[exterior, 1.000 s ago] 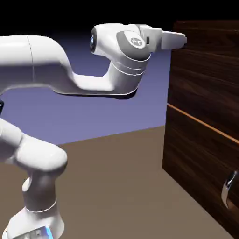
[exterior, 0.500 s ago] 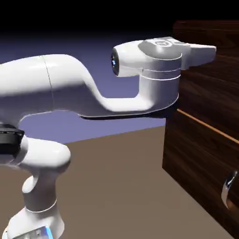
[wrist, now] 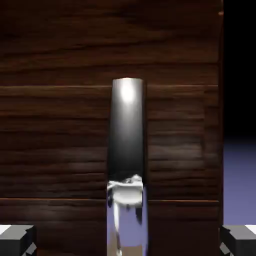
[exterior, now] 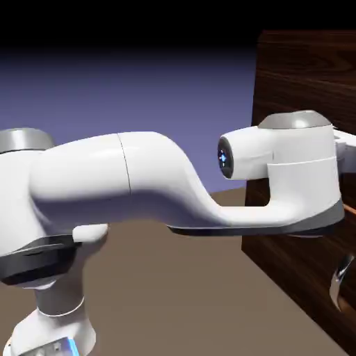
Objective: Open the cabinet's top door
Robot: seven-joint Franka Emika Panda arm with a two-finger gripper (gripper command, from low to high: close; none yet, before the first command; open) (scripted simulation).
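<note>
The cabinet (exterior: 292,229) is a big dark walnut box filling the exterior view's right. Its top door (exterior: 299,76) is the panel above a thin orange-brown line (exterior: 349,208). My wrist and hand (exterior: 344,142) sit in front of that panel, and the fingers run off the picture's edge. In the hand view, dark wood (wrist: 55,135) fills the frame with an upright metal handle (wrist: 127,150) at its middle. My gripper (wrist: 128,240) is open. The grey fingertips (wrist: 17,239) stand far apart at the bottom corners, and the handle rises between them, untouched.
A curved silver handle (exterior: 339,281) sits on the lower panel, below the orange line. The brown floor (exterior: 181,292) stretches in front of the cabinet. My forearm (exterior: 139,181) lies level across the middle of the exterior view.
The arm has swung down and to the right, bringing the hand from the cabinet's top edge to the front of the top door. The jaws stayed wide open.
</note>
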